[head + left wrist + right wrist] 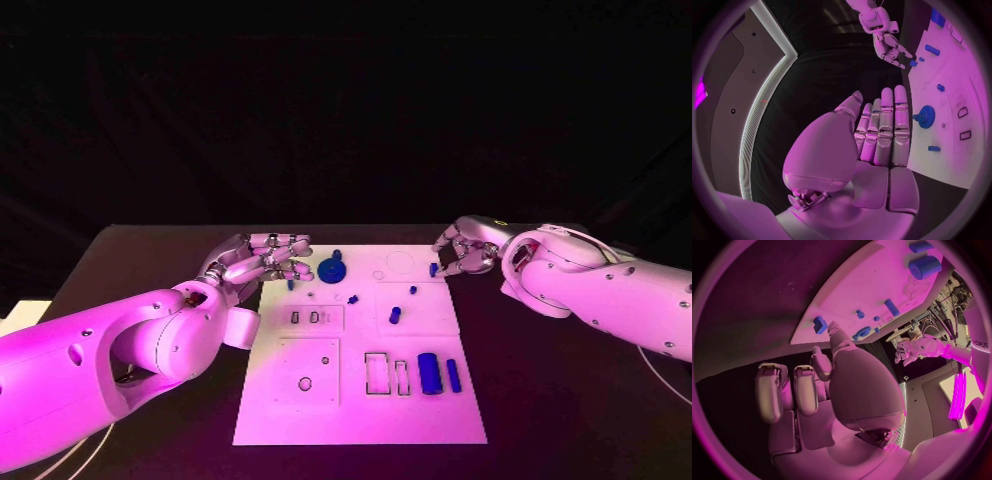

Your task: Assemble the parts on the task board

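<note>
Parts lie scattered over the task board (289, 400), the white plate in the middle of the black table (144, 260).

At the board's far left corner hovers the left hand (267, 258); its wrist view shows the fingers straight and side by side with nothing in them. Just beside its fingertips, on the board, lies the blue gear (333, 269), and a small blue piece (316, 294) lies a little nearer the robot.

Over the board's far right corner is the right hand (464, 250), fingers curled downward. A small blue peg (433, 268) sits right by its fingertips; whether they pinch it or only touch it I cannot tell.

Further out from both hands, toward the robot, a short blue pin (394, 314) lies mid-board. Near the board's close end are rectangular recesses (376, 372), outlined and holding nothing visible; just beside them a thick blue cylinder (428, 373) and a slim blue rod (453, 375) lie side by side on the plate.
</note>
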Motion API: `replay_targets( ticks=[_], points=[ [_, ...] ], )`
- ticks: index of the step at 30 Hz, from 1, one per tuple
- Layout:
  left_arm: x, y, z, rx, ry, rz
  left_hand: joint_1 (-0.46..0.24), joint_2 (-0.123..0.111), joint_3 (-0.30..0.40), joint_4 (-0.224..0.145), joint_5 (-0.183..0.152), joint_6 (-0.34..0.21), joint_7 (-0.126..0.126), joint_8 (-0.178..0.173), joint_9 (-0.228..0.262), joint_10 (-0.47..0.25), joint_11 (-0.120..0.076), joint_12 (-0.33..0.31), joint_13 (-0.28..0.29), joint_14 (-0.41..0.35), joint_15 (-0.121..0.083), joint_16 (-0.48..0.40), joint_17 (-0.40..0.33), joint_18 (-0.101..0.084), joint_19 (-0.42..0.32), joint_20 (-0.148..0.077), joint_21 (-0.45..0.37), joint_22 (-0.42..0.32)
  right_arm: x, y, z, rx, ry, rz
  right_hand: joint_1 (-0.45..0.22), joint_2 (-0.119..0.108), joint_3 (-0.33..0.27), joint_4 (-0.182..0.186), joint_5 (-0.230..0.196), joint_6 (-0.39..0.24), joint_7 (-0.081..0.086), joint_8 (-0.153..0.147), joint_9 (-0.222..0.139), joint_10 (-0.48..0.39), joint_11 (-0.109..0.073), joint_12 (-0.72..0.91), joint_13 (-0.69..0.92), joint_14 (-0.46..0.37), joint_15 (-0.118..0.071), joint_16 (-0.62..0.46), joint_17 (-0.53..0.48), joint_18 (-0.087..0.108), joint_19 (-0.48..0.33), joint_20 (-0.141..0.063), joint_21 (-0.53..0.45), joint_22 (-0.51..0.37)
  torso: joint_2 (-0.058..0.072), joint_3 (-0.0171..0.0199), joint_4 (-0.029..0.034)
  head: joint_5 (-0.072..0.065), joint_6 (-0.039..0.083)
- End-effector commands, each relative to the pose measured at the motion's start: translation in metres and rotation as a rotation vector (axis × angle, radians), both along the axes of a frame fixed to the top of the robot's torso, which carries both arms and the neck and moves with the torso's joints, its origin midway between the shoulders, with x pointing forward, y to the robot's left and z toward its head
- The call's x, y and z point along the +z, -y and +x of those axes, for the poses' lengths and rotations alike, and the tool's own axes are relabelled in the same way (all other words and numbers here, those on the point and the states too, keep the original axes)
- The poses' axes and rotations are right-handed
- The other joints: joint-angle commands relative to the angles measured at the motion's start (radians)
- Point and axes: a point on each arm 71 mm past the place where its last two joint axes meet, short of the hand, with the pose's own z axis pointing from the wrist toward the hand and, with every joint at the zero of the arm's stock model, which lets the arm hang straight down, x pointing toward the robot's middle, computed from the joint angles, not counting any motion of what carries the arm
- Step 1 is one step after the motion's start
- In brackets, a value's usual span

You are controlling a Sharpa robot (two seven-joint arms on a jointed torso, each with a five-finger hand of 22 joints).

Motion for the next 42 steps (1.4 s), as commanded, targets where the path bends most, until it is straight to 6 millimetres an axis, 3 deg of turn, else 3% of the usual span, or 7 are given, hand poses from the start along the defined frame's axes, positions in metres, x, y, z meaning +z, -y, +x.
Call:
replay_targets(
  ticks=[1, 12, 18, 26, 42],
  points=[
    [0.0, 0.003, -0.001, -0.022, 0.002, -0.01, -0.009, -0.004, 0.006, 0.0, -0.004, 0.005, 0.002, -0.006, -0.001, 0.002, 0.003, -0.007, -0.001, -0.005, -0.001, -0.002, 0.001, 0.014, -0.001, 0.001, 0.007, 0.002, -0.005, -0.002, 0.001, 0.004, -0.026, -0.006, -0.001, 0.012, -0.008, -0.002, 0.007, -0.003, -0.001, 0.005, 0.0, 0.011, 0.001, 0.015, 0.016, 0.079, 0.008, 0.007, 0.123, -0.012, 0.01, 0.0, 0.007, 0.097, 0.0, -0.0004, 0.0006, 0.0, -0.002],
    [0.0, 0.003, 0.0, -0.021, 0.001, -0.009, -0.009, -0.004, 0.006, 0.0, -0.004, 0.004, 0.003, -0.007, -0.001, 0.001, 0.003, -0.007, -0.002, -0.006, -0.001, -0.002, 0.002, 0.014, -0.002, 0.001, 0.007, 0.002, -0.013, -0.005, 0.007, -0.005, -0.044, 0.009, 0.008, 0.045, -0.011, -0.004, 0.008, 0.022, -0.004, 0.016, 0.004, 0.033, -0.001, 0.069, 0.068, 0.082, 0.007, 0.019, 0.141, -0.016, 0.02, 0.001, 0.017, 0.115, -0.001, -0.0028, 0.0018, -0.001, -0.008],
    [0.0, 0.003, 0.0, -0.02, 0.0, -0.009, -0.009, -0.004, 0.006, 0.0, -0.004, 0.004, 0.003, -0.007, -0.001, 0.001, 0.003, -0.007, -0.002, -0.006, -0.001, -0.002, 0.002, 0.014, -0.002, 0.001, 0.007, 0.002, -0.016, -0.006, 0.008, -0.003, -0.053, 0.012, 0.014, 0.065, -0.006, -0.008, -0.005, 0.042, -0.007, 0.021, 0.006, 0.042, -0.004, 0.088, 0.088, 0.082, 0.005, 0.022, 0.145, -0.017, 0.024, -0.001, 0.021, 0.122, -0.001, -0.0018, 0.0012, -0.001, -0.011],
    [-0.001, 0.002, 0.0, -0.018, -0.002, -0.007, -0.009, -0.004, 0.006, 0.0, -0.004, 0.004, 0.003, -0.007, -0.001, 0.001, 0.003, -0.007, -0.002, -0.006, -0.001, -0.002, 0.002, 0.014, -0.002, 0.001, 0.007, 0.002, -0.02, -0.005, 0.007, 0.0, -0.059, 0.017, 0.014, 0.072, -0.004, -0.009, -0.01, 0.054, -0.01, 0.023, 0.007, 0.05, -0.006, 0.102, 0.102, 0.083, 0.004, 0.024, 0.148, -0.018, 0.026, -0.002, 0.023, 0.125, -0.001, -0.0001, -0.0001, 0.0, -0.013],
    [-0.002, 0.002, 0.001, -0.017, -0.005, -0.006, -0.009, -0.005, 0.009, -0.001, -0.004, 0.003, 0.004, -0.009, -0.001, -0.001, 0.005, -0.009, -0.002, -0.008, 0.0, -0.003, 0.004, 0.013, -0.003, 0.001, 0.007, 0.003, -0.026, -0.005, 0.006, 0.006, -0.063, 0.03, 0.024, 0.092, 0.009, -0.018, -0.02, 0.081, -0.017, 0.027, 0.007, 0.059, -0.012, 0.119, 0.122, 0.085, -0.001, 0.031, 0.159, -0.02, 0.032, -0.006, 0.029, 0.135, -0.001, -0.0011, -0.0001, -0.003, -0.018]
  ],
)
